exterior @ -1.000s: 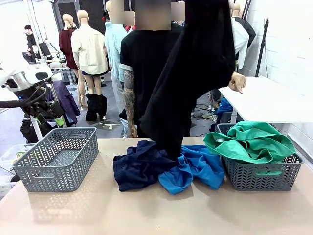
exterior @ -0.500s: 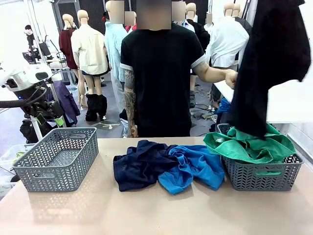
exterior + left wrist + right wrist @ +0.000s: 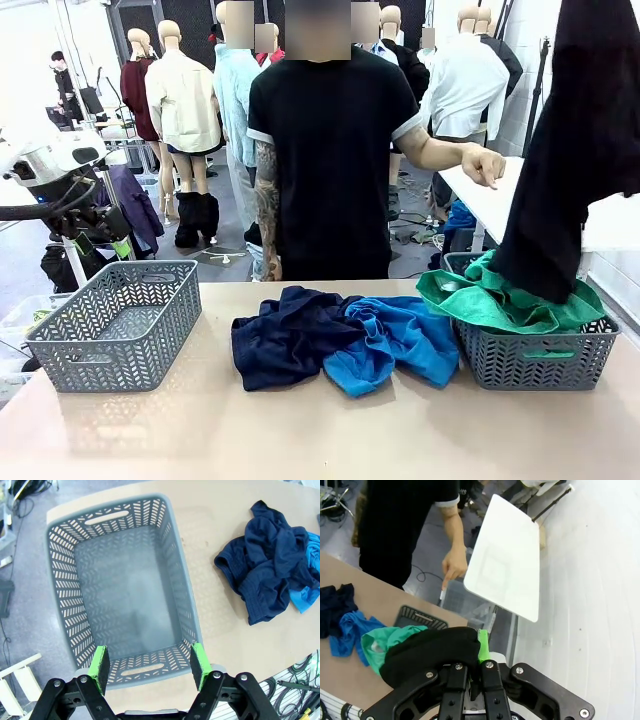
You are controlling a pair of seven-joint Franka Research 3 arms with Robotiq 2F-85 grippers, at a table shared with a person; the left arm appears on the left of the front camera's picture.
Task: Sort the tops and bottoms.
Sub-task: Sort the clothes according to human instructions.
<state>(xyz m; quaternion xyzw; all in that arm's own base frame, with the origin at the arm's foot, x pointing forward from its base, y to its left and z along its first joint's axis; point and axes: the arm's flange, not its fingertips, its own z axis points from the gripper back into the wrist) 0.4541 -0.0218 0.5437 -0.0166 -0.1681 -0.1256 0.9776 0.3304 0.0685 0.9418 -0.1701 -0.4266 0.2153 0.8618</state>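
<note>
The right gripper [image 3: 471,654] clamps the black garment [image 3: 570,150], which hangs at upper right onto the green garment [image 3: 500,298] in the right basket [image 3: 530,362]. The navy garment [image 3: 285,338] and blue garment [image 3: 400,340] touch at centre; the left gripper [image 3: 150,662] gapes wide over the left basket [image 3: 61,605].

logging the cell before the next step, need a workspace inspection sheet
surface: tan table; left basket empty, right basket holding clothes
job's things: black garment hanging from right gripper over right basket; green garment inside it; navy garment and bright blue garment heaped mid-table
clutter: nothing seen
grippers: left gripper open above left basket; right gripper shut on black garment
cables: loose cables on floor beside table
surroundings: person at far side, hand over white side table
</note>
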